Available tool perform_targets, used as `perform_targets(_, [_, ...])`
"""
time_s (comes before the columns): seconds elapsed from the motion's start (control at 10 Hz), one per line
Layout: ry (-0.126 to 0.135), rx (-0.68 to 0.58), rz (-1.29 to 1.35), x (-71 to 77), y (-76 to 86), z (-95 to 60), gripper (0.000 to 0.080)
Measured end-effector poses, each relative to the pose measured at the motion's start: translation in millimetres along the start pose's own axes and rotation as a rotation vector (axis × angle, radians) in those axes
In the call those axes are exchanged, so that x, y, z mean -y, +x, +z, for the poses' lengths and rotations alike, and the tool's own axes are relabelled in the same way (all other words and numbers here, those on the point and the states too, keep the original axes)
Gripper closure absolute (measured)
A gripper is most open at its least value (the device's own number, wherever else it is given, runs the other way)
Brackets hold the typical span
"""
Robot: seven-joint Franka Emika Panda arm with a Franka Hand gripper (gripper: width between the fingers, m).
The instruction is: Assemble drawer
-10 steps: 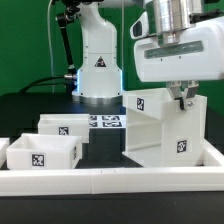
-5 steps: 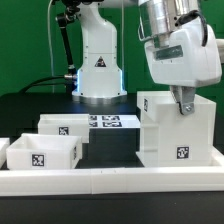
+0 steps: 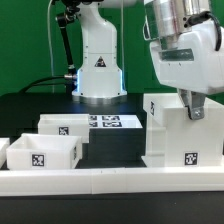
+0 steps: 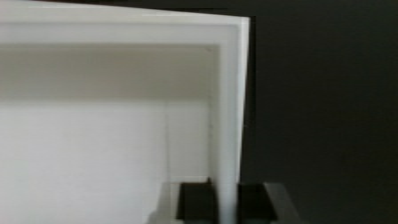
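The pincer (image 3: pixel 190 108) pinches the tall box (image 3: pixel 182 138), which has slid toward the exterior view's right, away from the front tray (image 3: pixel 41 153) and back tray (image 3: pixel 62 126).

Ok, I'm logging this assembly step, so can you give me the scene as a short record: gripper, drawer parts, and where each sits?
gripper: shut on the housing's top edge, a finger on each side of the wall
housing: standing at the exterior view's right, behind the border bar
near tray: exterior view's left, outside the housing
far tray: just behind it, also outside
marker board: flat on the table, before the robot base
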State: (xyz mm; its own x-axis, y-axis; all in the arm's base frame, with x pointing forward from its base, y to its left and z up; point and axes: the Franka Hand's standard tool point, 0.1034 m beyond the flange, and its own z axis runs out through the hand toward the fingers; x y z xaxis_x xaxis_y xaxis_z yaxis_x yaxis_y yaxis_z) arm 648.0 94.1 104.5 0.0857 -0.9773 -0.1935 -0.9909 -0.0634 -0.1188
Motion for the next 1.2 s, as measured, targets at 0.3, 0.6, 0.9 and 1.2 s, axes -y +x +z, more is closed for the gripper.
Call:
perform_targets(0.3, [-0.002, 0.001, -0.058, -2.6, -0.3, 0.2, 0.0529])
perform_targets(0.6, [-0.015, 0.023, -0.225, -23.3, -1.9, -13.2, 0.0223])
perform_targets(0.9, [-0.039, 0.05, -0.461, -44.1, -0.9, -35.9, 0.0154])
perform_targets(1.2, [-0.047, 0.073, -0.608, -41.8, 9.3, -46.4, 0.0151])
